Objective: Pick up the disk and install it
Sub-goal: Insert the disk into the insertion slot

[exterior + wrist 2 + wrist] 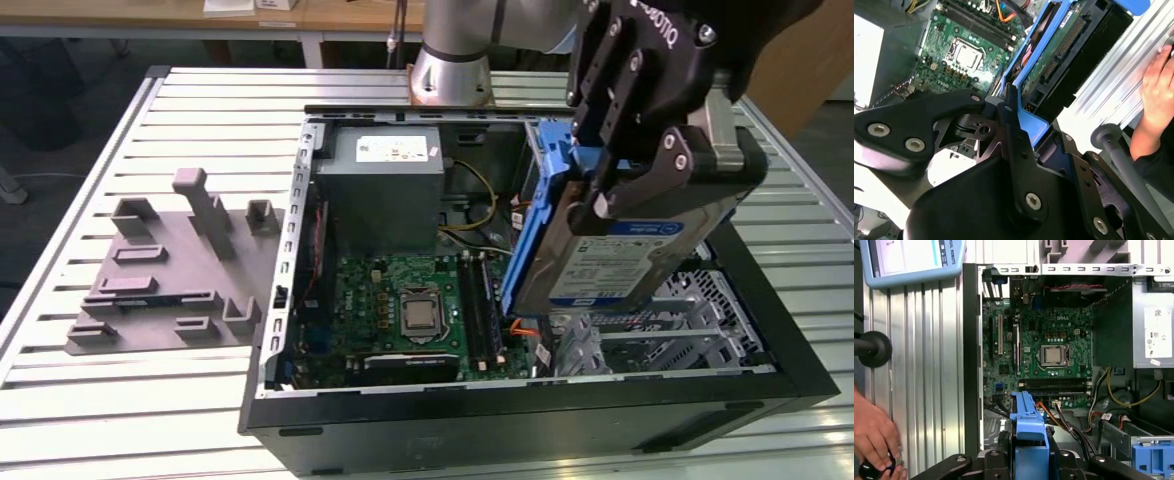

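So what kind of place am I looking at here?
Probably a robotics lab or test workshop: a robot gripper holds the disk over an open computer case on a slatted metal table, with desks behind.

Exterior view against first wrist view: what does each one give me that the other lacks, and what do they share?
Exterior view: the labelled face of the disk, held tilted in the gripper above the open computer case. First wrist view: a person's hand around a small black knob, and a blue-framed screen. Shared: the circuit board, the grey power box, the disk's blue rail and a grey plate of moulded blocks.
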You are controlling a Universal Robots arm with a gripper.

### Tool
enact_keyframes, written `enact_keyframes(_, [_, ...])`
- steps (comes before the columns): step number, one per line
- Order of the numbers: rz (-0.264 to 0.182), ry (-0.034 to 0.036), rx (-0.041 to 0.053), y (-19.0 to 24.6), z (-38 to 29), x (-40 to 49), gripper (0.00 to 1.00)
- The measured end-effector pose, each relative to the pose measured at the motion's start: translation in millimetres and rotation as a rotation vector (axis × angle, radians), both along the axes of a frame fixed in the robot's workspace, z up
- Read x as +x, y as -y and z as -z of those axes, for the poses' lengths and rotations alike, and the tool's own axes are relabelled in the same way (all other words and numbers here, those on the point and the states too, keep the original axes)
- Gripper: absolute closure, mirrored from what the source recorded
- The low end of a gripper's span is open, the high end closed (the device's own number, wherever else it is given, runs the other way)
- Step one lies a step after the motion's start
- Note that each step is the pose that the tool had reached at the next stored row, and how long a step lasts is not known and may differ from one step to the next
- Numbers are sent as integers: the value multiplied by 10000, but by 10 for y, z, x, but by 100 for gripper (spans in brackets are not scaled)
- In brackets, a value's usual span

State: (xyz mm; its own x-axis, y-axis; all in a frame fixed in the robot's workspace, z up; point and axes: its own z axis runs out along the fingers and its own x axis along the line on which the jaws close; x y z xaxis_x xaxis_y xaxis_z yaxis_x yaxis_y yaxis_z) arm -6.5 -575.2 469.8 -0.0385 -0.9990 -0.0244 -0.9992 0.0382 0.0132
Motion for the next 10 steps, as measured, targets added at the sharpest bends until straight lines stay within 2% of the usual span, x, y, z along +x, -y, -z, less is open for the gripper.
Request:
enact_keyframes(7, [-1, 0, 0, 0, 32, 211, 64])
enact_keyframes(10, [0, -1, -2, 0, 35, 242, 64])
